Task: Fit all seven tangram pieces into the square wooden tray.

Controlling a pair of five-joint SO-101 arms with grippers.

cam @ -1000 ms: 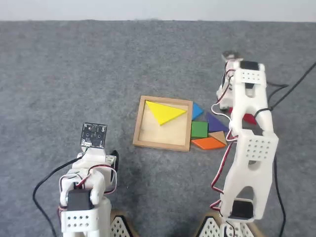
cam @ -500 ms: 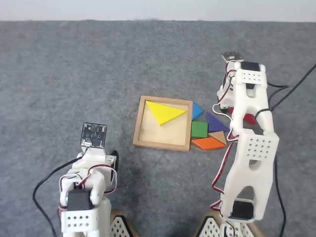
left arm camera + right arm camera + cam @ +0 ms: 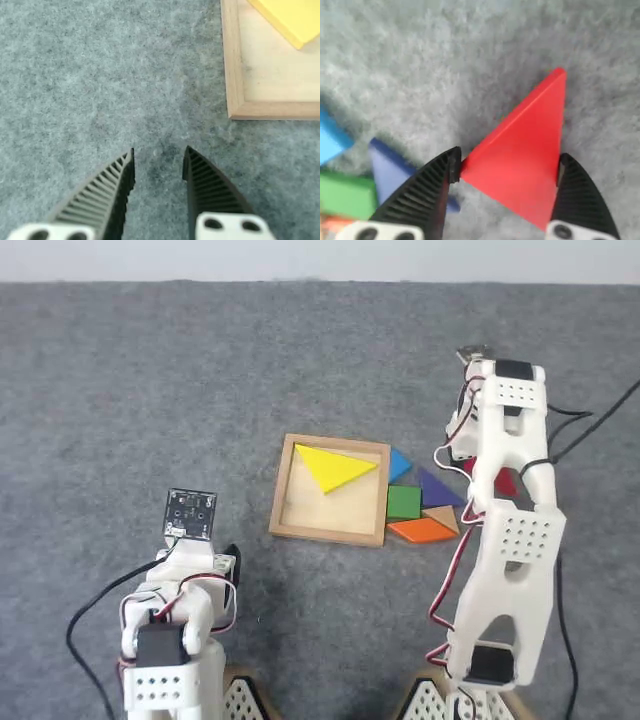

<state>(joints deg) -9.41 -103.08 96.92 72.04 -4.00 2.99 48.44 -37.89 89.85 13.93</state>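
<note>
The square wooden tray [image 3: 330, 532] lies mid-table with a yellow triangle [image 3: 333, 468] inside it. Just beyond the tray's side nearest the right arm sit a blue piece [image 3: 399, 464], a purple triangle [image 3: 436, 487], a green square [image 3: 403, 502], an orange piece [image 3: 420, 530] and a tan piece [image 3: 443, 517]. A red triangle [image 3: 525, 155] is held off the felt, partly under the right arm. My right gripper [image 3: 507, 160] is shut on it, one finger touching each edge. My left gripper [image 3: 158, 160] hovers open over bare felt near a tray corner [image 3: 235, 107].
Grey felt covers the whole table. The right arm's white links [image 3: 505, 540] stretch over the area beside the loose pieces. The left arm [image 3: 175, 630] stays folded near the front edge. Wide felt lies free behind and to the left of the tray.
The right arm's wrist has shifted slightly to the right with the red triangle. The left arm and the other pieces have not moved.
</note>
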